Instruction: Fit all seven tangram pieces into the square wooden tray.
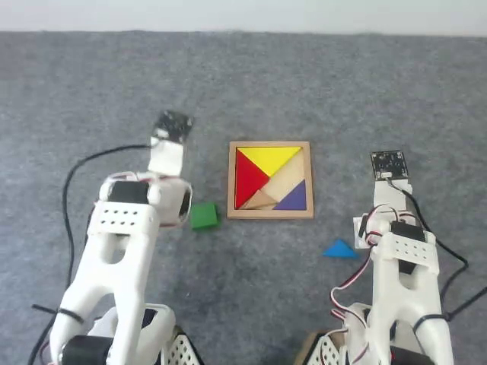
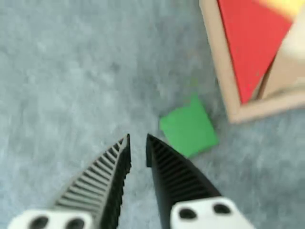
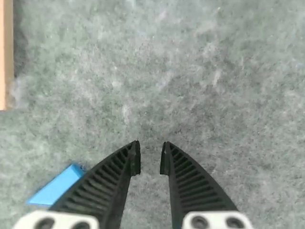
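Grey carpet [image 1: 304, 84] under wooden tray [image 1: 231, 182]

There is one square wooden tray [image 1: 231, 182] holding three coloured pieces: one yellow triangle [image 1: 268, 158], one red triangle [image 1: 248, 181] and one purple triangle [image 1: 294, 198] (whether the tan areas between them are pieces or bare tray floor cannot be told). Two pieces lie loose on the worktop, one green square [image 1: 203, 215] left of the tray and one blue triangle [image 1: 339, 249] near and right of it. There are two arms, each with one end effector: the left end effector [image 2: 137, 138] and the right end effector [image 3: 150, 145].
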`<state>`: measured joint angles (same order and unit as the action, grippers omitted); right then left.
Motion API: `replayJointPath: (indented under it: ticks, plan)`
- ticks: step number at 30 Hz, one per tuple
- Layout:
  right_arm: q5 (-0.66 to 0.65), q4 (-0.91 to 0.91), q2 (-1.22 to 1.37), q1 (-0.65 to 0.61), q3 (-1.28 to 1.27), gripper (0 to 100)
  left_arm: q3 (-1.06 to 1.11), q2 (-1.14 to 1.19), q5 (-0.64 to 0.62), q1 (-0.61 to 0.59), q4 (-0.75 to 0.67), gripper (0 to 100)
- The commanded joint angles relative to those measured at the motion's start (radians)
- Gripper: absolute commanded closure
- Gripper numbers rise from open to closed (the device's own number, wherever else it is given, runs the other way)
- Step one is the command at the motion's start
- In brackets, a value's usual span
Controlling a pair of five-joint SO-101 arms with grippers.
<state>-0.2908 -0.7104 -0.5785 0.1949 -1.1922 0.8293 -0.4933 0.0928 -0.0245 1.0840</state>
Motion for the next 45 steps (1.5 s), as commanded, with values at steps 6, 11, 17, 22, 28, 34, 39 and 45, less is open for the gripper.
replayJointPath:
  ticks: [6, 11, 17, 22, 28, 34, 39, 45]
  plan:
    - [0.008, -0.004, -0.041, 0.005, 0.005, 91.9, -0.213, 0.143, -0.037, 0.293, -0.137, 99]
    - [0.009, -0.005, -0.041, 0.005, 0.005, 91.9, -0.266, 0.404, -0.026, 0.299, -0.255, 99]
    - [0.009, -0.002, -0.041, 0.005, 0.005, 91.9, -0.41, 0.569, 0.008, 0.414, -0.272, 99]
    - [0.009, -0.002, -0.041, 0.004, 0.005, 91.9, -0.446, 0.672, -0.006, 0.529, -0.238, 99]
    - [0.009, -0.002, -0.041, 0.004, 0.005, 91.9, -0.526, 0.735, -0.066, 0.512, -0.275, 99]
    - [0.009, -0.002, -0.041, 0.004, 0.005, 91.9, -0.639, 0.83, -0.104, 0.506, -0.198, 99]
    - [0.009, -0.002, -0.041, 0.004, 0.005, 91.9, -0.75, 0.904, -0.114, 0.477, -0.043, 99]
    - [0.009, -0.002, -0.041, 0.008, 0.005, 91.9, -0.788, 0.947, -0.103, 0.48, 0.066, 99]
